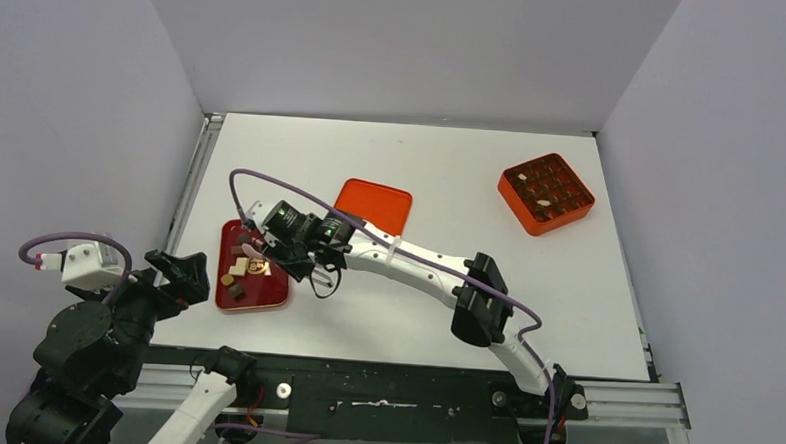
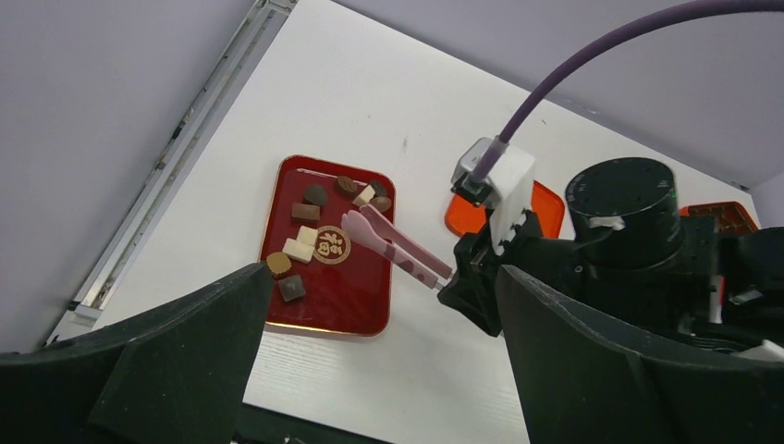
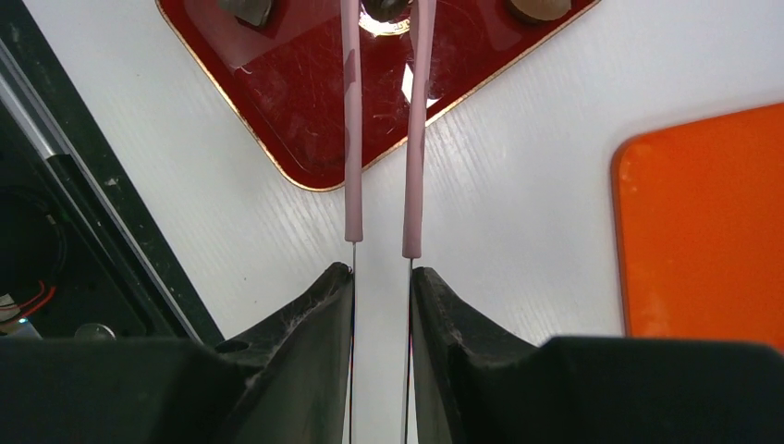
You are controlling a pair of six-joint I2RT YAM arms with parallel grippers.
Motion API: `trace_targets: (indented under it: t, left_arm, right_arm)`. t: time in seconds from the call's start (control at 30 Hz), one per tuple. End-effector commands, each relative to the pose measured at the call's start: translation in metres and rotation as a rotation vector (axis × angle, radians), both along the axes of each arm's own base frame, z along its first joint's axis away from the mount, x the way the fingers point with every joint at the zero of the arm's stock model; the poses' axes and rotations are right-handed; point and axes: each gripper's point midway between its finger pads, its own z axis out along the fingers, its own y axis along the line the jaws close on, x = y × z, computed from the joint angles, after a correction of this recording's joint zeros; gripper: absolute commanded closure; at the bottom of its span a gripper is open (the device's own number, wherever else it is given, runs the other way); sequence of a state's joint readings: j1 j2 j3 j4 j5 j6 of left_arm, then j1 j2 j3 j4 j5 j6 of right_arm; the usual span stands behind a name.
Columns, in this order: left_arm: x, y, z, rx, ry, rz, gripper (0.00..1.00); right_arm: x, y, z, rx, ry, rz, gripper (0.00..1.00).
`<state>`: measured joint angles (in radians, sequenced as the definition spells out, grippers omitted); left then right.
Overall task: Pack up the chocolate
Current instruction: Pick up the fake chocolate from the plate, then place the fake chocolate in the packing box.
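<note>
Reaching ahead of the right pincer (image 3: 381, 273), the pink tongs (image 3: 349, 139) are clamped by their handle end so that the chocolate (image 2: 298, 250), scattered in small pieces on the red tray (image 2: 342, 301) just beyond it, can be pinched, while the left pincer (image 2: 384, 277) is seen wide open, empty.

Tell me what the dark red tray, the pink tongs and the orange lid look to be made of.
The dark red rectangular tray: glossy lacquer or plastic, judging by glare, fine scratches and a gold edge line. The pink tongs: matte, rubbery-looking pink sleeves over thin metal strips, bare at the grip. The flat orange square lid: smooth, dull plastic, probably.
</note>
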<state>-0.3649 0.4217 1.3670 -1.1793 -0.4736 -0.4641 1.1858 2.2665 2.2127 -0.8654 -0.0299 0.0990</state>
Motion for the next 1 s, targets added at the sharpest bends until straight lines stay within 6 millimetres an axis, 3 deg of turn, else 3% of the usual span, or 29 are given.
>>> trace_targets:
  t: [0.0,0.23,0.43,0.67,0.97]
  left_arm:
    - [0.004,-0.004,-0.001,-0.011,-0.01,-0.013,0.1]
    - [0.02,-0.023,-0.01,-0.028,0.009,-0.078,0.11]
    - [0.043,-0.05,-0.038,-0.056,0.051,-0.165,0.11]
    - [0.068,-0.078,-0.089,-0.042,0.173,-0.263,0.11]
    - [0.092,-0.106,-0.138,0.021,0.278,-0.396,0.11]
  right_arm:
    - [0.008,-0.007,0.068,0.152,-0.06,-0.055,0.76]
    - [0.029,-0.043,0.081,0.138,-0.091,-0.143,0.77]
    - [0.05,-0.082,0.085,0.117,-0.086,-0.249,0.77]
    - [0.074,-0.148,0.082,0.064,-0.089,-0.404,0.76]
    - [0.101,-0.246,0.066,-0.025,-0.05,-0.607,0.76]
